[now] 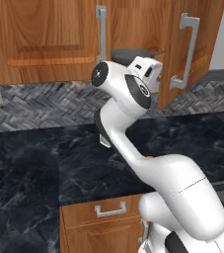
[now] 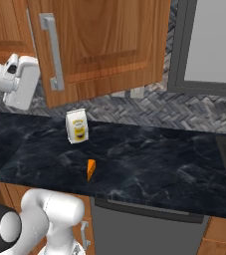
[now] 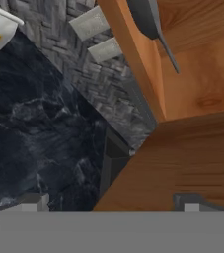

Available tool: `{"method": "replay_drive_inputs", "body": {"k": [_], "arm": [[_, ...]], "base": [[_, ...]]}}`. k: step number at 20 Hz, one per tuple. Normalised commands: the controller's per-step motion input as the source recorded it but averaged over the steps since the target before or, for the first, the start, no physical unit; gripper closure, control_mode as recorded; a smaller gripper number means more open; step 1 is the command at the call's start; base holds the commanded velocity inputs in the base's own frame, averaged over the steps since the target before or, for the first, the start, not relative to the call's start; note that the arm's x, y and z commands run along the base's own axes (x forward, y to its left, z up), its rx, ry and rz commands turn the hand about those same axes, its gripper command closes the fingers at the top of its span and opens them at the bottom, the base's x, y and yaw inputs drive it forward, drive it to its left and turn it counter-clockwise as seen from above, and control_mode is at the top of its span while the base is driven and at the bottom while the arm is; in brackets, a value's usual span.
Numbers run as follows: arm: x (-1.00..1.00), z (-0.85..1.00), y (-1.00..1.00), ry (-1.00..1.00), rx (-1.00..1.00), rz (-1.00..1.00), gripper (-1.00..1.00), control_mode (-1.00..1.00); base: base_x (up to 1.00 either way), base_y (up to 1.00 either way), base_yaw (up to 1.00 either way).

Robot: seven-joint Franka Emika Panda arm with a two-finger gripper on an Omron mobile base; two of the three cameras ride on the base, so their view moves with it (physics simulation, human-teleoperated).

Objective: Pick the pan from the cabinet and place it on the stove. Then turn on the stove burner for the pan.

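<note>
Open wooden cabinet (image 1: 49,39) above dark marble counter (image 2: 149,159), door (image 2: 109,45) partly open. Dark pan (image 3: 145,20) on the cabinet shelf, handle pointing right. Gripper (image 3: 111,200) raised near the cabinet's lower edge, fingers spread apart, holding nothing.

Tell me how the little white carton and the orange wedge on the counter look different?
The carton is white with a yellow picture; the wedge is plain orange. The carton is bigger and boxy; the wedge is small and pointed. The carton stands nearer the wall, the wedge nearer the counter's front edge. Both stand on the dark counter.
</note>
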Motion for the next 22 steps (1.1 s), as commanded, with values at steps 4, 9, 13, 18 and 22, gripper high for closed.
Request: {"method": "replay_drive_inputs", "body": {"k": [4, 9, 13, 18, 22], "arm": [[-0.69, -0.10, -0.65, -0.02, 0.00, -0.09, -1.00, -1.00], [-0.46, -0.09, -0.68, 0.00, 0.00, -0.08, -1.00, -1.00], [-0.26, -0.04, -0.88, 0.00, 0.01, -0.03, -1.00, -1.00], [-0.29, -0.06, -0.95, 0.00, 0.03, -0.01, -1.00, -1.00], [-0.33, -0.10, -0.96, 0.00, 0.05, 0.00, -1.00, -1.00]], "base": [[0.00, 0.00, 0.00], [0.00, 0.00, 0.00], [0.00, 0.00, 0.00], [0.00, 0.00, 0.00], [0.00, 0.00, 0.00]]}}
